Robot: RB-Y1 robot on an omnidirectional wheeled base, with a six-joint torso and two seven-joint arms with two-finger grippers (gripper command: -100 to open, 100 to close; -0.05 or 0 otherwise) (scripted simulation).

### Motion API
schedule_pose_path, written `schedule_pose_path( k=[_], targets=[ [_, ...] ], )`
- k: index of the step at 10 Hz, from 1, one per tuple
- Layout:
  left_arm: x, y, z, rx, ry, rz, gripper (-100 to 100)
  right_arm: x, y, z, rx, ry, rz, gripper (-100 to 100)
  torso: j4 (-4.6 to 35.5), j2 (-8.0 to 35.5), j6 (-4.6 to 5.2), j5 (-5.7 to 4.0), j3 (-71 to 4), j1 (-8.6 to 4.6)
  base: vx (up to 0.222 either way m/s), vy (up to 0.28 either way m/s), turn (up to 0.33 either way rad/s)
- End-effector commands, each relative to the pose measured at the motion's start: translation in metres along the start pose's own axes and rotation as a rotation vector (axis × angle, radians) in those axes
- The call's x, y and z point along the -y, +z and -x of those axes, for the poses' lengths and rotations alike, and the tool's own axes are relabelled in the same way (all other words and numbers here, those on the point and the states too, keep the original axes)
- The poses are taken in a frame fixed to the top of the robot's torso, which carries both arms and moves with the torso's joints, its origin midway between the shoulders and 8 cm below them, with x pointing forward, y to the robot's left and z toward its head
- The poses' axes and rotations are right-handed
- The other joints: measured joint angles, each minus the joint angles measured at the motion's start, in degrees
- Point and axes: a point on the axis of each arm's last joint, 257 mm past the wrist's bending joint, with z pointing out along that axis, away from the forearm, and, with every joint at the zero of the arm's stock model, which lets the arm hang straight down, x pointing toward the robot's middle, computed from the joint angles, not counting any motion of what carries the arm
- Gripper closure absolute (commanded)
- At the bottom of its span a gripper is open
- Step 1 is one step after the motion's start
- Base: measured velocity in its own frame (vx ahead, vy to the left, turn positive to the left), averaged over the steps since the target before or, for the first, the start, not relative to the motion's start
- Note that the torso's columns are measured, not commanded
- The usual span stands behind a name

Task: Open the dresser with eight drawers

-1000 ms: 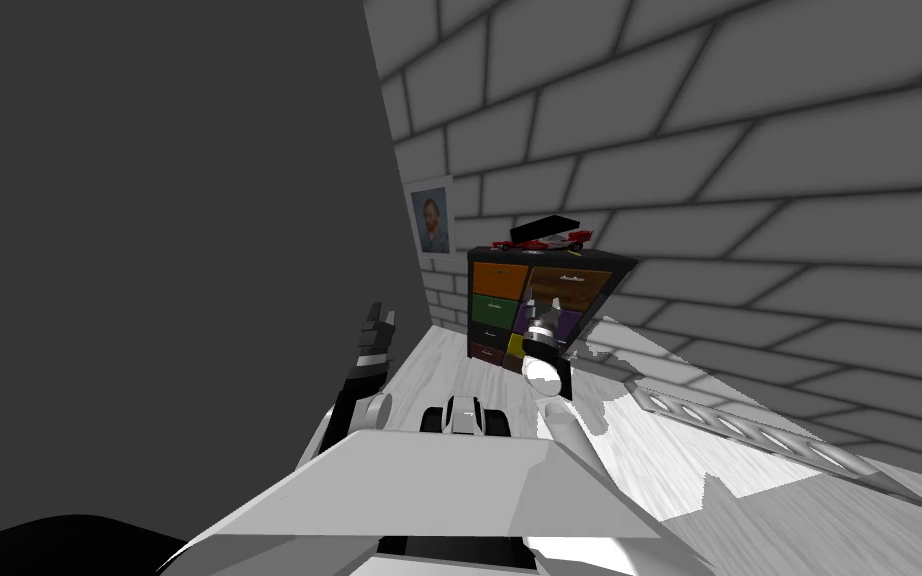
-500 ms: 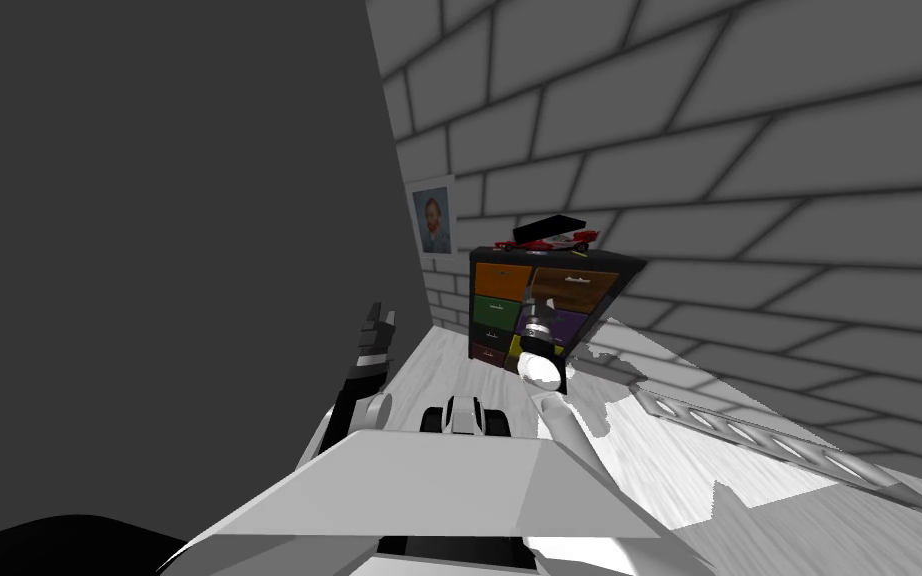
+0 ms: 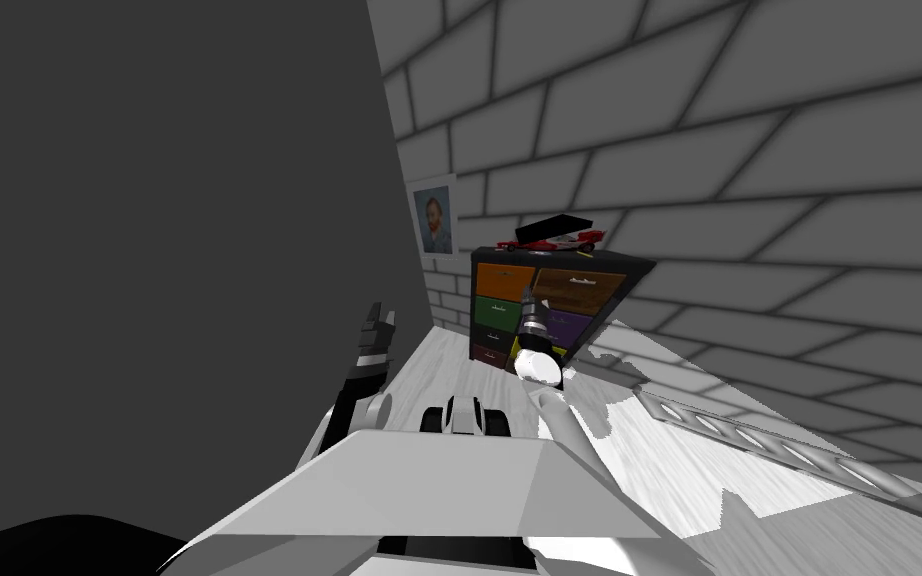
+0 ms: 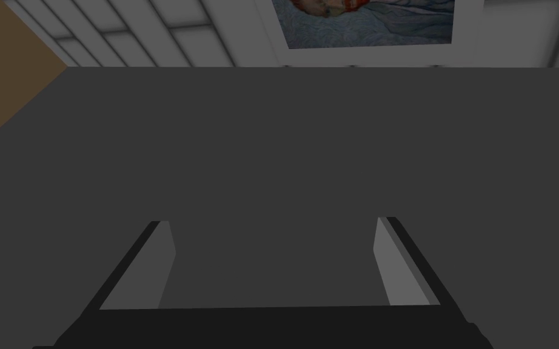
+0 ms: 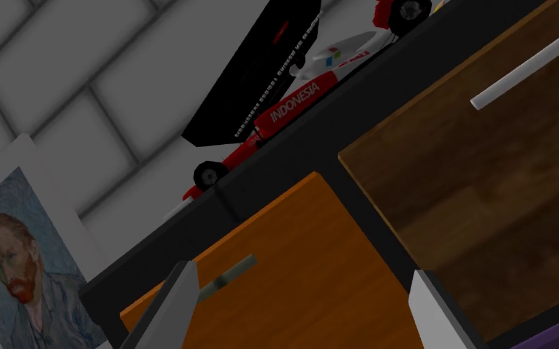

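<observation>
The dresser [image 3: 589,290] stands on the pale wooden floor [image 3: 649,450] against the grey brick wall [image 3: 749,150], close to the corner where a plain dark wall [image 3: 149,250] begins. Its frame is black and its drawer fronts have different colours.

My right arm reaches forward to the front of the dresser, and the right pincer [image 3: 527,298] is before the upper drawers. In the right wrist view the right pincer [image 5: 305,303] has its two fingers [image 5: 178,303] well apart, with nothing between them. Beyond them lies the orange drawer [image 5: 284,285], the top one on that side. Its small handle [image 5: 233,271] shows just beside one finger; I cannot tell if the finger touches it. Next to the orange drawer is the brown drawer [image 5: 484,169] with a light grey bar handle [image 5: 524,71], and under it the corner of a purple drawer [image 5: 557,336] is visible.

On the top of the dresser lies a red and white toy racing car [image 5: 308,103] with the word INDONESIA on its side, and a flat black box [image 5: 260,73] leans over it. A framed portrait [image 5: 17,272] hangs on the brick wall beside the dresser.

My left arm is raised at my left side, near the dark wall — the left pincer [image 3: 381,322] points upward, well apart from the dresser. Its fingers [image 4: 151,266] are spread and hold nothing.
</observation>
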Motion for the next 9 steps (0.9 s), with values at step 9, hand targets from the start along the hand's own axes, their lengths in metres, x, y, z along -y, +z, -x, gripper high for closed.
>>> schedule_pose_path(
  k=[9],
  targets=[
    [0.000, 0.000, 0.000, 0.000, 0.000, 0.000, 0, 0.000, 0.015, 0.029, 0.113, 0.355, 0.069, -100, 0.0, 0.0, -0.01, 0.01, 0.0, 0.02, 0.028, 0.007, 0.014]
  ],
)
